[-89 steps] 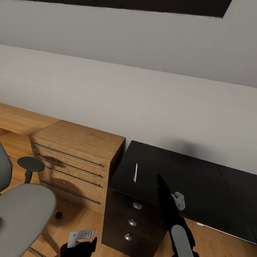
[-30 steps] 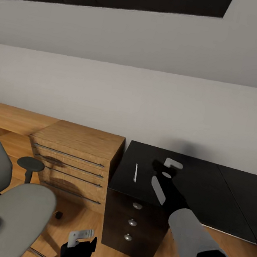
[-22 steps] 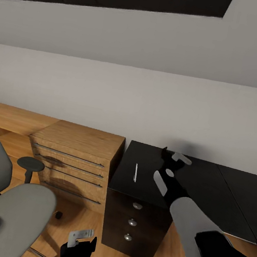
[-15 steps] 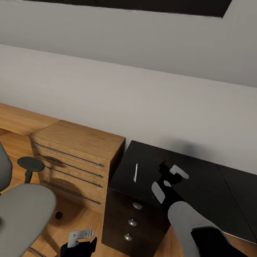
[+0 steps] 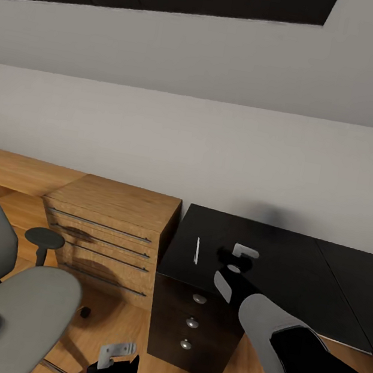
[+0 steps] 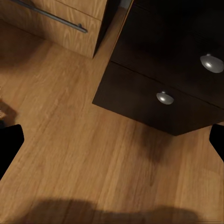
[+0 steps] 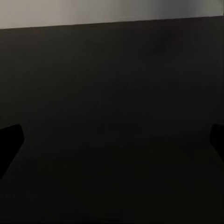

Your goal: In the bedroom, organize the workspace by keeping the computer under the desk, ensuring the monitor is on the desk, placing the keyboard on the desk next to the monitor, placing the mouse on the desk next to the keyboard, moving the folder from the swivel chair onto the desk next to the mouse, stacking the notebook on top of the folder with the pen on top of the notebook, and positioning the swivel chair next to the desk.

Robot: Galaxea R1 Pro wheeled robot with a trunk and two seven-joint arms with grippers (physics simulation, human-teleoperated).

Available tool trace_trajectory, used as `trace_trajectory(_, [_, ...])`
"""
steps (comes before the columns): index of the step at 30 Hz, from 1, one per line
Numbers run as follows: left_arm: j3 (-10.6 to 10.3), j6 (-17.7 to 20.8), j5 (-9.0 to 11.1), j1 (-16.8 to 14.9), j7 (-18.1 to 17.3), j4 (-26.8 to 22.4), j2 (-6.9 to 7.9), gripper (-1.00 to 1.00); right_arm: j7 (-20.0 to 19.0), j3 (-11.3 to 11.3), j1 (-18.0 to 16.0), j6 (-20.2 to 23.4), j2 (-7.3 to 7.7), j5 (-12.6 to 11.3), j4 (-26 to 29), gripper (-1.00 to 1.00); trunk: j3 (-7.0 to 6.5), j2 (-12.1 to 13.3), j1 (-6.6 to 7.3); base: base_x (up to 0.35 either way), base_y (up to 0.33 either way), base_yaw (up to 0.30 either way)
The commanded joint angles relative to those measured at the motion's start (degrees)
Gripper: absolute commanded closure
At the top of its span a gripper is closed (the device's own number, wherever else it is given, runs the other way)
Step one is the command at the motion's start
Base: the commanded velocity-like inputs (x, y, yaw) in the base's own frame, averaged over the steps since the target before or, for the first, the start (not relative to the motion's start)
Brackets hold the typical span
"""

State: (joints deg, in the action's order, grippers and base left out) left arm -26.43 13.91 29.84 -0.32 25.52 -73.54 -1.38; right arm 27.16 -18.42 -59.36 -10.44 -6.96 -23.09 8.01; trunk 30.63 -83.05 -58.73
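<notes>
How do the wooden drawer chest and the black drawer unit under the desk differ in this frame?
The wooden drawer chest is light wood and wide, with long bar handles; the black drawer unit is dark, narrower, with small round silver knobs. The chest adjoins a light-wood shelf unit on its left; the unit sits under the desk top, which carries the pen. Both stand side by side on the wooden floor.

R tool (image 5: 236, 257) raised, L tool (image 5: 116, 354) low, both spread.
</notes>
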Motion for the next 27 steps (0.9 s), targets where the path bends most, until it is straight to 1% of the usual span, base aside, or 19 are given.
trace_trajectory(1, [-0.07,0.16,0.37,-0.03,0.41,-0.08,0.03,-1.0,0.14,-0.75,-0.05,0.35,0.0,-0.45,-0.06,-1.0,0.06,-0.03,0.0,0.0,0.0,0.0])
trace_trajectory(2, [-0.05,0.15,0.36,-0.03,0.41,-0.08,0.04,-1.0,0.04,-1.19,-0.05,1.92,0.01,-0.24,-0.04,-1.0,0.06,-0.03,0.0,0.0,0.0,0.0])
trace_trajectory(5, [-0.04,0.15,0.35,-0.03,0.4,-0.09,0.05,-1.0,-1.67,-1.57,-0.05,4.88,0.01,-0.05,0.08,-1.0,0.06,-0.03,0.0,0.0,0.0,0.0])
trace_trajectory(7, [-0.07,0.15,0.37,-0.03,0.4,-0.1,0.06,-1.0,-8.53,-1.7,-0.05,8.64,0.01,0.15,0.43,-1.0,0.06,-0.03,0.0,0.0,0.0,0.0])
trace_trajectory(12, [-0.11,0.15,0.32,-0.03,0.39,-0.32,0.06,-1.0,-14.94,-1.84,-0.05,12.84,0.01,0.27,0.69,-1.0,0.06,-0.03,0.0,0.0,0.0,0.0])
trace_trajectory(17, [-0.36,0.15,0.31,-0.03,0.32,-0.44,0.07,-1.0,-15.87,-2.05,-0.05,13.22,-0.03,0.24,0.6,-1.0,0.06,-0.03,0.0,0.0,0.0,0.0])
trace_trajectory(20, [-0.41,0.15,0.31,-0.03,0.32,-0.45,0.07,-1.0,-15.9,-2.24,-0.04,13.26,-0.13,0.24,0.56,-1.0,0.06,-0.03,0.0,0.0,0.0,0.0])
trace_trajectory(22, [-0.4,0.15,0.31,-0.03,0.33,-0.58,0.12,-1.0,-15.96,-2.86,0.02,13.49,-0.37,0.53,0.39,-1.0,0.06,-0.03,0.0,0.0,0.0,0.0])
trace_trajectory(27, [-0.19,0.15,0.31,-0.03,0.39,-1.67,0.14,-1.0,-15.95,-2.99,0.03,13.69,-0.52,0.64,0.23,-1.0,0.06,-0.03,0.0,0.002,0.002,0.0])
